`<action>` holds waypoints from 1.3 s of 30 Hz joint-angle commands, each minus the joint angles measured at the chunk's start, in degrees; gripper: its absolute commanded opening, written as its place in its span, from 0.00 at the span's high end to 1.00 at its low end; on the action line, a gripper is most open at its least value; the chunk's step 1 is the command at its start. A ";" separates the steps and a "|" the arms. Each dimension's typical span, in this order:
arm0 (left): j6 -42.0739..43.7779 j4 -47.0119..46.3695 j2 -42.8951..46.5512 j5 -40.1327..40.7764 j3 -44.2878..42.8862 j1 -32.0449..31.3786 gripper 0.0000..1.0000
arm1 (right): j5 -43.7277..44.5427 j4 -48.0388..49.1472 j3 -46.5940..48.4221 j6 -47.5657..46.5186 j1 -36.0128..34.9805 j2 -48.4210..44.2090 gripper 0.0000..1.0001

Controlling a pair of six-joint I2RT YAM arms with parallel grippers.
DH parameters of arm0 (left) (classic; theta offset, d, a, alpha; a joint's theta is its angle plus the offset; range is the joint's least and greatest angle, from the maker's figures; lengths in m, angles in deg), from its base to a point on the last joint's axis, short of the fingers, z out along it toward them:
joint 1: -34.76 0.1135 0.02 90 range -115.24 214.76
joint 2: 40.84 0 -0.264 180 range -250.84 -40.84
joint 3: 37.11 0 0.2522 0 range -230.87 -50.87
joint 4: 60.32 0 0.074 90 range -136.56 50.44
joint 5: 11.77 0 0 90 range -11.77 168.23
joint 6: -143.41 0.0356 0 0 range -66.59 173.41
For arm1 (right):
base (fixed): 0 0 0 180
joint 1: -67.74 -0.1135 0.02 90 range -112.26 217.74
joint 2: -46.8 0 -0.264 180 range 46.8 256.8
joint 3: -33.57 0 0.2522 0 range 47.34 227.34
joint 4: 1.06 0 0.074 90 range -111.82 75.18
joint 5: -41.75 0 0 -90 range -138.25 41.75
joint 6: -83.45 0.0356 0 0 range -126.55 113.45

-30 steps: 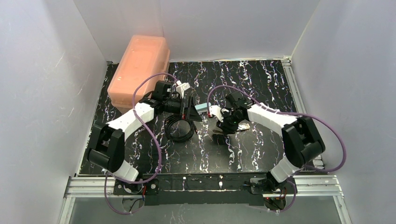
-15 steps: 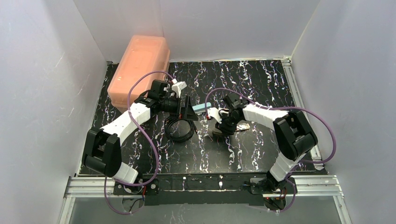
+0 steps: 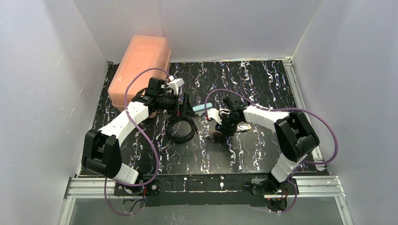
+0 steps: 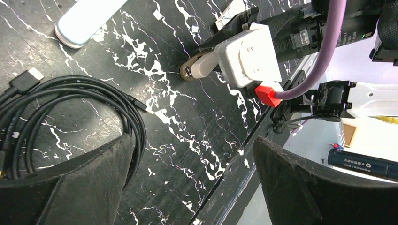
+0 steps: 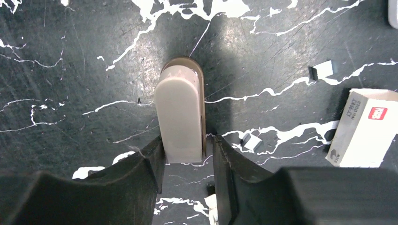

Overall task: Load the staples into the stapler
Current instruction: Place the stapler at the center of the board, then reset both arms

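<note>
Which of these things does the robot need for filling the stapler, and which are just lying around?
For the job:
- stapler
- small red-labelled box, probably the staples' box
- beige oblong piece between the right jaws, seemingly in use

Just lying about:
- black cable coil
- pink box

A box (image 3: 140,70) is placed on the bench (image 3: 263,84) at the back left. The stapler (image 3: 204,108) is laid near the middle. Before it are found a coiled cable (image 3: 180,129) at the left, an oblong piece (image 5: 179,115) at the right, and a carton (image 5: 363,126) further right.
</note>
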 commanded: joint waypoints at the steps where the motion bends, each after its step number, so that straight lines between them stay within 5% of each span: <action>1: 2.74 2.79 3.85 1.35 -3.13 0.52 0.01 | 0.74 3.03 -1.41 -0.66 -0.47 -0.50 0.50; 11: 7.24 7.77 6.36 6.48 -7.61 0.89 0.02 | 0.33 1.03 0.47 1.15 -0.50 -5.34 0.26; 17: 11.41 10.60 9.88 16.42 -11.51 1.06 0.01 | 1.99 -0.38 2.43 7.73 0.81 -12.79 0.02; 31: 14.13 3.70 21.01 36.04 -10.08 1.60 0.01 | 17.53 6.54 11.04 30.47 9.68 -30.59 0.01; 39: 14.06 2.55 27.90 39.93 -8.67 2.34 0.01 | 21.80 6.62 15.02 33.41 11.02 -34.59 0.01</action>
